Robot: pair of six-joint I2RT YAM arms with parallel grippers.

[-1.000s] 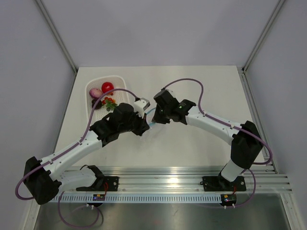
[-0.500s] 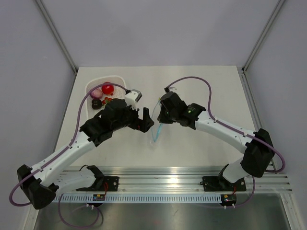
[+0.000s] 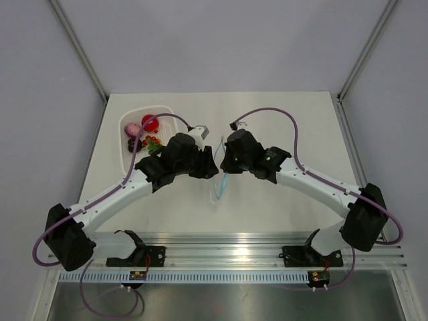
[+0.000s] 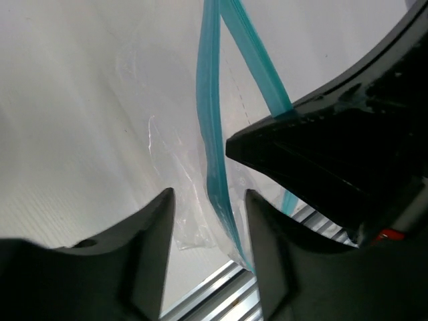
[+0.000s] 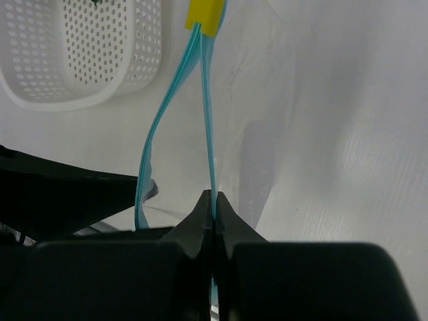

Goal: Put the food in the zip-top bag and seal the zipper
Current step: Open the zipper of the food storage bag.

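Observation:
The clear zip-top bag (image 3: 219,186) hangs above the table between my two grippers, its mouth parted. My right gripper (image 5: 214,195) is shut on one side of the teal zipper (image 5: 208,120), below a yellow slider (image 5: 205,17). My left gripper (image 4: 208,194) is open, and the zipper's other side (image 4: 208,134) runs between its fingers without being pinched. From above, the left gripper (image 3: 209,165) and right gripper (image 3: 226,166) almost face each other. The food lies in the basket: a pink piece (image 3: 134,129), a red piece (image 3: 150,122) and a green leafy piece (image 3: 154,142).
The white perforated basket (image 3: 164,111) stands at the back left of the table, partly behind my left arm; its holed wall (image 5: 87,53) also shows in the right wrist view. A metal rail (image 3: 234,247) runs along the near table edge.
My left gripper let go and opened wide, then came back in with narrower jaws around one zipper side. My right gripper shut on the other side and lifted the bag.

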